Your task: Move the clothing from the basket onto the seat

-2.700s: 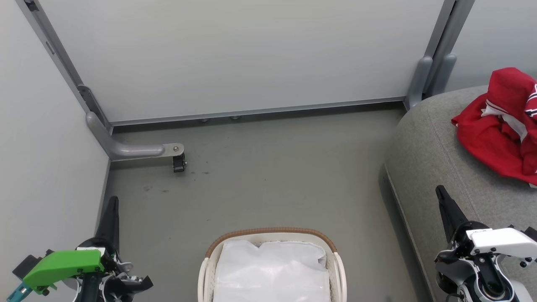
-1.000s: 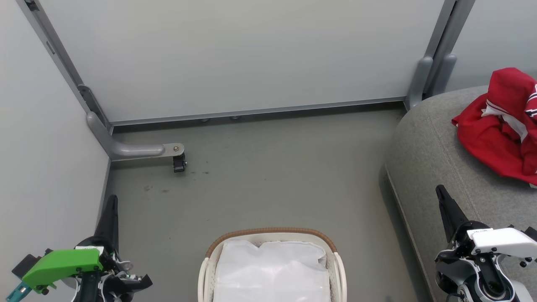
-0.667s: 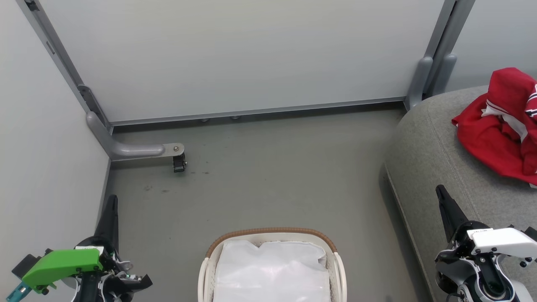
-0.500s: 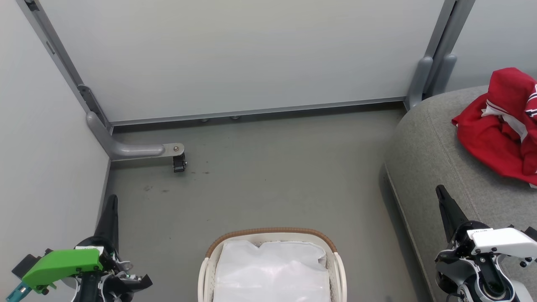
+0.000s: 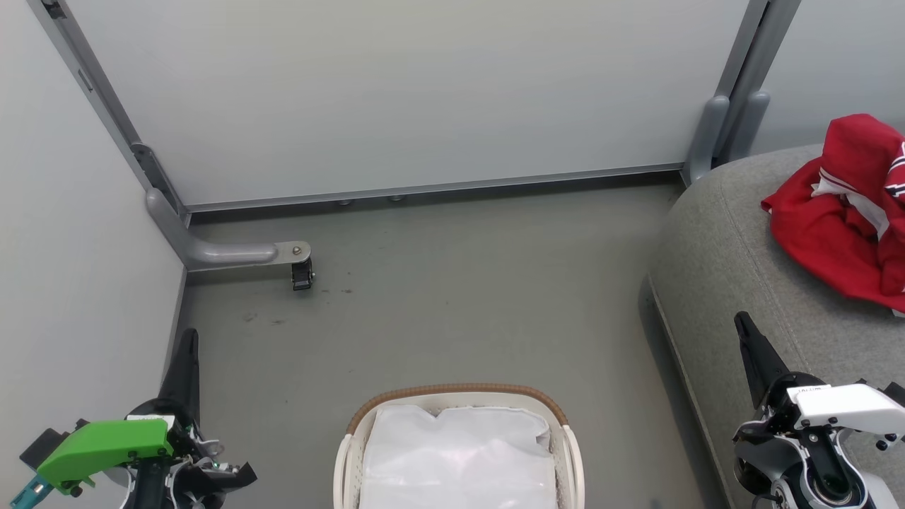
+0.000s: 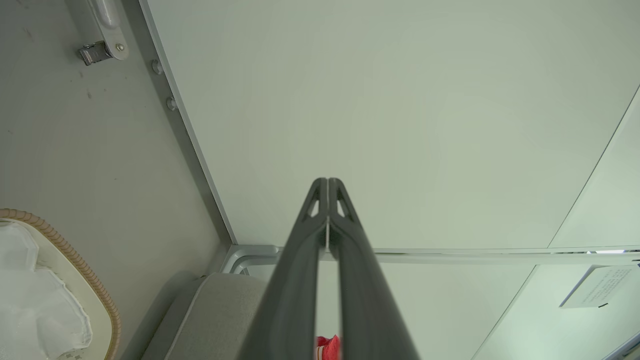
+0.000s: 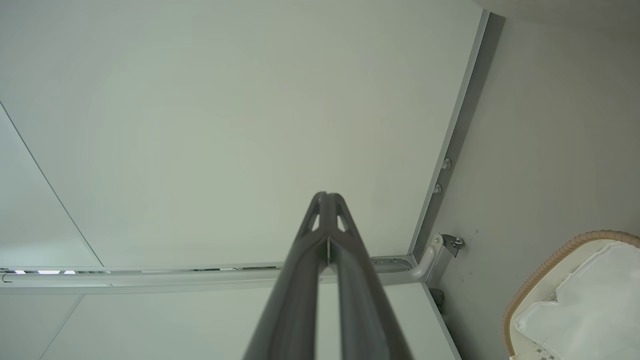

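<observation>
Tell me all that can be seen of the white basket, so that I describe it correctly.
The basket is small, oval and white, seemingly plastic, with small holes in its wall. A tan woven band runs round its rim. A crumpled white cloth liner fills the inside. It stands upright on the grey floor, at the bottom middle of the head view, its near part cut off. The grey seat is to its right, apart from it.

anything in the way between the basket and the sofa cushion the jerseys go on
Nothing visible does: only bare floor lies between the basket and the sofa cushion. The red jerseys already lie on the cushion; in the basket lies its white liner. The left gripper and right gripper, jaws shut, touch neither.
</observation>
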